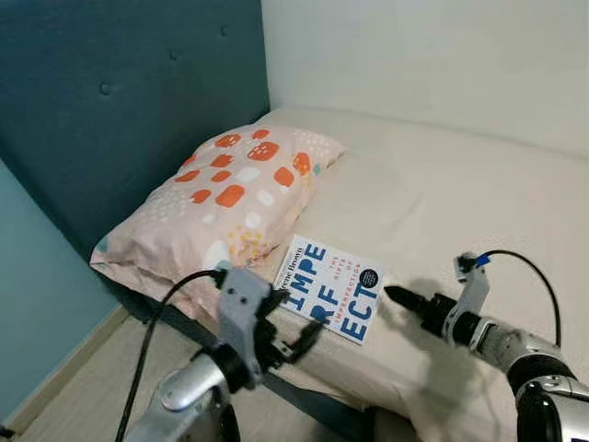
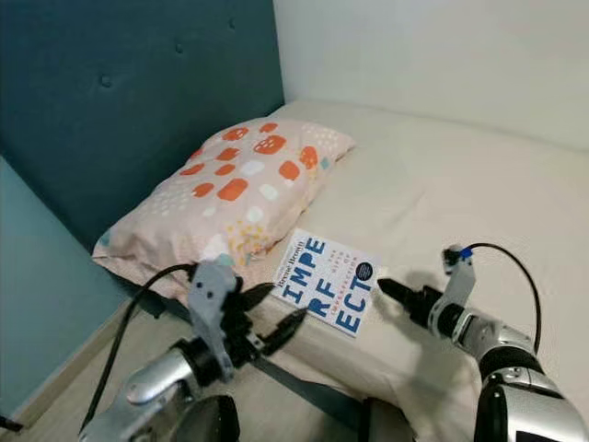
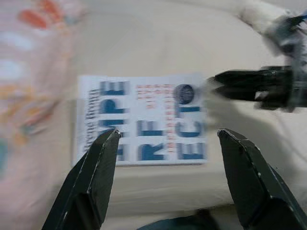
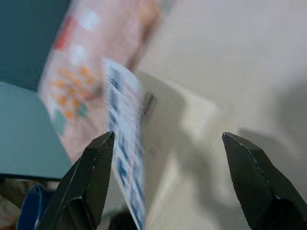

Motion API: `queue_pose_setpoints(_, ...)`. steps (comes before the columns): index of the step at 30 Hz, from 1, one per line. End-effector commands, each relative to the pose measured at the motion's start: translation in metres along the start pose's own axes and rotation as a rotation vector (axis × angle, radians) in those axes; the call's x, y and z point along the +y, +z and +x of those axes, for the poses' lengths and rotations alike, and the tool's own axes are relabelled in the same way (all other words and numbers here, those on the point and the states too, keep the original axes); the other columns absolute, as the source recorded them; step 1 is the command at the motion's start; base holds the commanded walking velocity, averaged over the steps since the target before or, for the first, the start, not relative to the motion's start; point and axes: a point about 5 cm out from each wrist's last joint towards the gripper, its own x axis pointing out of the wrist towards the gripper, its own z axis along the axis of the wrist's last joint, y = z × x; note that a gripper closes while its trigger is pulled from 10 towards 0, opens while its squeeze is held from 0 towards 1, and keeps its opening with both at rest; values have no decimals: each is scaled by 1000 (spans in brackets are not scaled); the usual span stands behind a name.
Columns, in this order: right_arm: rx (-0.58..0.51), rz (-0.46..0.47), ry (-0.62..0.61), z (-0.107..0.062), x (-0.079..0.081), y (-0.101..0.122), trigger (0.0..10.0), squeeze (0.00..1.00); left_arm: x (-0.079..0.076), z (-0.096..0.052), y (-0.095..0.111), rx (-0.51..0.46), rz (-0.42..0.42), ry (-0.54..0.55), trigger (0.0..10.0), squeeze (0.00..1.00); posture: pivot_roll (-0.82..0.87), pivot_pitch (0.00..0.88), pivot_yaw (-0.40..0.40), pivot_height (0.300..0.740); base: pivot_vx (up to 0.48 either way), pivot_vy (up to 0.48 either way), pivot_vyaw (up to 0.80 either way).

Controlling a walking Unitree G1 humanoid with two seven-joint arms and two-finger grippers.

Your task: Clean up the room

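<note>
A white book [image 1: 331, 290] with big blue letters lies flat on the beige bed [image 1: 460, 193], near its front edge and just below a pink pillow [image 1: 230, 198] with orange and white spots. My left gripper [image 1: 296, 319] hovers open over the bed's edge, close in front of the book's near side; the book [image 3: 144, 117] lies beyond its two fingers. My right gripper [image 1: 391, 295] points at the book's right edge from the right, a little short of it, with its fingers open. From the right wrist the book [image 4: 122, 139] appears edge-on.
A dark teal padded headboard [image 1: 120, 101] stands behind the pillow at the left. A white wall [image 1: 442, 55] runs behind the bed. Pale wooden floor [image 1: 83, 387] and a light blue wall [image 1: 37, 295] lie at the lower left, below the bed's edge.
</note>
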Motion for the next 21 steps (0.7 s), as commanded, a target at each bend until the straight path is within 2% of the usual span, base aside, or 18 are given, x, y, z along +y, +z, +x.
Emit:
queue_pose_setpoints(1,-43,-140,56,12,19,2,10000,0,28,-7,-9,24,-15,200,10000,0,24,165,29,577,0,0,0)
queue_pose_setpoints(2,-56,-306,31,19,34,-4,10000,0,46,-13,-16,44,-1,316,10000,0,4,157,19,577,0,0,0)
queue_pose_setpoints(3,-56,-306,31,19,34,-4,10000,0,46,-13,-16,44,-1,316,10000,0,4,157,19,577,0,0,0)
queue_pose_setpoints(4,-75,-411,12,23,45,-10,10000,0,56,-17,-19,58,14,380,10000,0,2,155,17,577,0,0,0)
queue_pose_setpoints(7,-107,-451,-13,25,52,-17,10000,0,62,-21,-23,72,28,425,10000,0,-2,150,11,577,0,0,0)
queue_pose_setpoints(9,-216,-475,-121,24,56,-29,10000,0,72,-28,-34,121,71,502,10000,0,-15,147,10,577,0,0,0)
queue_pose_setpoints(10,-216,-475,-121,24,56,-29,10000,0,72,-28,-34,121,71,502,10000,0,-15,147,10,577,0,0,0)
queue_pose_setpoints(11,-251,-481,-177,22,56,-37,10000,0,74,-31,-38,135,95,527,10000,0,-22,146,11,577,0,0,0)
queue_pose_setpoints(13,-294,-525,-270,17,53,-45,10000,0,74,-32,-42,139,108,548,10000,0,-20,143,11,577,0,0,0)
queue_pose_setpoints(14,-294,-525,-270,17,53,-45,10000,0,74,-32,-42,139,108,548,10000,0,-20,143,11,577,0,0,0)
queue_pose_setpoints(17,-376,-541,-437,2,52,-56,10000,0,69,-29,-41,85,125,547,10000,0,-31,140,14,577,0,0,0)
queue_pose_setpoints(21,-373,-547,-478,-4,52,-65,10000,0,68,-27,-42,74,141,556,10000,0,-35,139,20,577,0,0,0)
